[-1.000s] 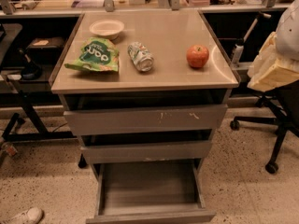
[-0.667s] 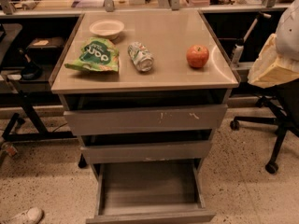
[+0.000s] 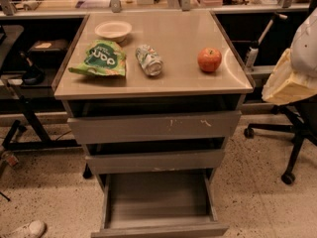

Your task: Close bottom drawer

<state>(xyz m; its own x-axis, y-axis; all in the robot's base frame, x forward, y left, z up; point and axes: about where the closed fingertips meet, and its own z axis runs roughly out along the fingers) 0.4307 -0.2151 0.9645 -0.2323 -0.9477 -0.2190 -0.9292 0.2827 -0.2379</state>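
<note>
**Approach room around the cabinet.** The grey shallow-box bottom drawer (image 3: 158, 202) stands pulled out. Its flat front faces open speckled floor (image 3: 257, 192), which also runs along both its sides. The grey middle drawer front (image 3: 156, 160) and the scratched grey top drawer front (image 3: 153, 125) overhang its rear. To the right, a black wheeled office chair base (image 3: 296, 152) stands near the cabinet. The white-and-cream gripper (image 3: 285, 86) hangs above the chair base, just beside the beige desk (image 3: 173, 43). To the left are black metal frame legs (image 3: 25, 133), and a white shoe (image 3: 25, 229) lies at lower left.

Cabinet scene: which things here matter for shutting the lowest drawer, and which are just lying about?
For the job: bottom drawer, pulled open; gripper, above the office chair.
Lying about: bowl, green bag, can, apple, office chair.
</note>
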